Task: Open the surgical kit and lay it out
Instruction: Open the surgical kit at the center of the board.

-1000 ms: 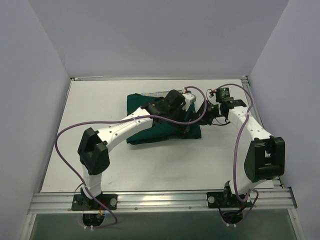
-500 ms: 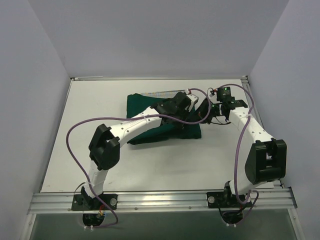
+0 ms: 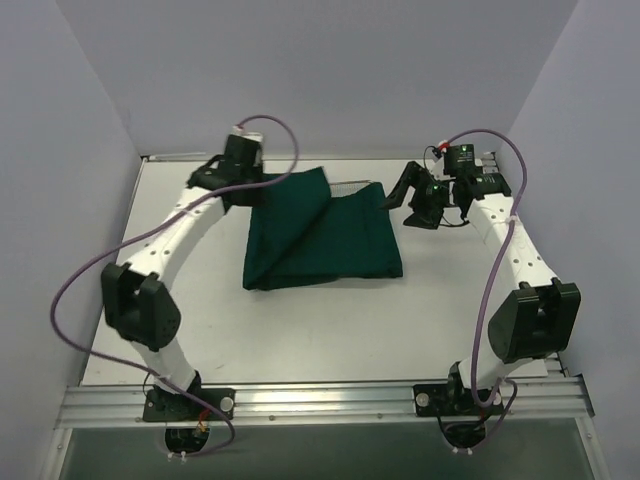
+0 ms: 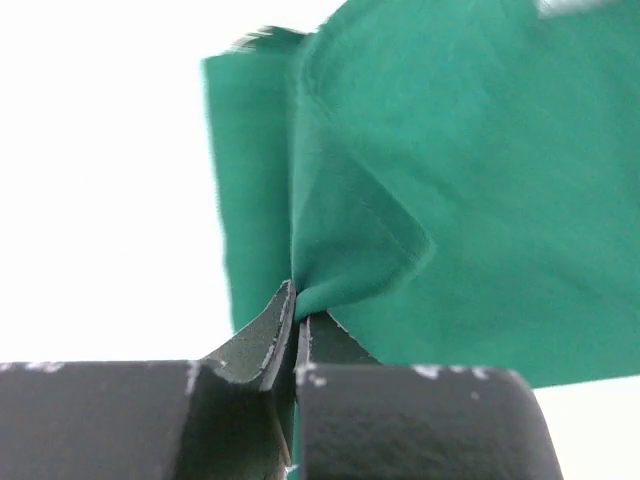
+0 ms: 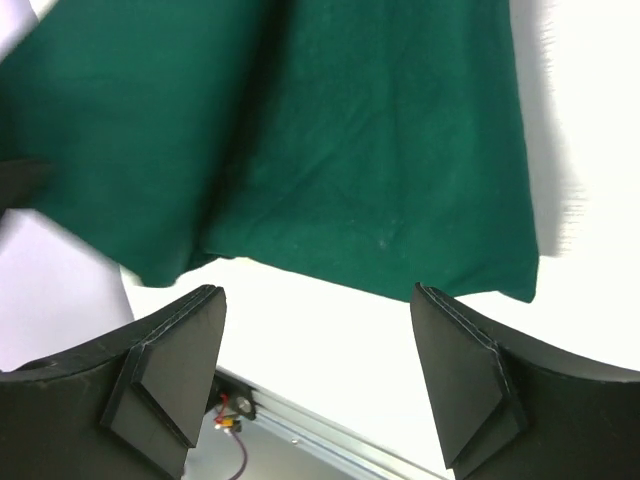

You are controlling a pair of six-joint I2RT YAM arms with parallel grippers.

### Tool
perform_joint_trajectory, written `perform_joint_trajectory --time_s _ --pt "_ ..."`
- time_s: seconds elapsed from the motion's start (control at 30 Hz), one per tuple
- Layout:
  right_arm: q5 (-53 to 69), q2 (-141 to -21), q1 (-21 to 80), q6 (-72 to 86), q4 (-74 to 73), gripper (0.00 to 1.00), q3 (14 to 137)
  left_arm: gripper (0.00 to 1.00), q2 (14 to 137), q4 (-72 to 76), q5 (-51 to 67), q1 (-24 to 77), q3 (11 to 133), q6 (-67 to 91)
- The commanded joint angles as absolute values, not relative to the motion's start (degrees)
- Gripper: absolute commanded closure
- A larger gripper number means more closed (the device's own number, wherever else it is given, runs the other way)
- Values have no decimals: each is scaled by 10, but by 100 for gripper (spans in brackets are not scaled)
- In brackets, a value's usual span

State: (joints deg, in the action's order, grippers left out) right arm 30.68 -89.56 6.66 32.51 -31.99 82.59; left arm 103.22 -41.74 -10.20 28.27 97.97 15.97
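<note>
White tabletop (image 3: 330, 330) sits inside a booth of pale, plain walls, and both arms reach from the near rail toward the far side.

The left gripper (image 4: 296, 312) has its jaws pressed tight together on a pinch of the dark green drape (image 3: 340, 245). In the left wrist view the cloth puckers right at the fingertips, and creases fan out from there. A hemmed, pointed flap is folded over just above the pinch. From above, this gripper sits at the far left of the table, at the drape's far left corner. From that corner the cloth stands up in a ridge that runs diagonally toward the near left of the bundle. The rest of the drape lies flat in the middle of the table, with a doubled fold along its near left edge.

A thin strip of silver wire-mesh tray (image 3: 357, 186) shows at the drape's far edge, between the two grippers. The cloth covers the rest of it.

The right gripper (image 5: 317, 295) is spread wide with nothing between its fingers (image 5: 170, 365). The right wrist view looks past them onto the green cloth and the bare white surface beside it. From above it is just beside the drape's far right corner. Whether it touches the cloth, I cannot tell.

A purple cable (image 3: 75, 280) loops off each arm.
</note>
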Motion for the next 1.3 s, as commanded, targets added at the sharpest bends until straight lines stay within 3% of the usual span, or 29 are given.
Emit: perform_joint_trajectory --time_s 0.0,0.2,0.27,0.3,0.33,0.37,0.63,0.97,1.27 --pt "284 -912 69 292 -363 24 837 98 905 -460 -143 179 948 178" --pt "251 -954 173 272 -360 25 892 97 813 -505 -206 -17 849 166" --pt "242 -979 208 267 -359 25 931 74 804 -525 -237 -55 828 170" --pt "236 -988 243 265 -356 25 941 47 799 -529 -248 -82 810 174" --pt "216 -997 262 260 -352 25 964 31 795 -526 -255 -92 799 171" --pt "207 -1016 278 256 -350 25 975 4 793 -520 -254 -98 788 167" --pt "95 -1123 430 186 -344 24 1097 6 787 -536 -227 -102 744 184" --pt "-28 -1253 576 133 -319 38 1196 6 747 -533 -98 -102 681 218" --pt "-144 -1319 618 117 -342 53 1252 6 729 -549 -64 -102 695 223"
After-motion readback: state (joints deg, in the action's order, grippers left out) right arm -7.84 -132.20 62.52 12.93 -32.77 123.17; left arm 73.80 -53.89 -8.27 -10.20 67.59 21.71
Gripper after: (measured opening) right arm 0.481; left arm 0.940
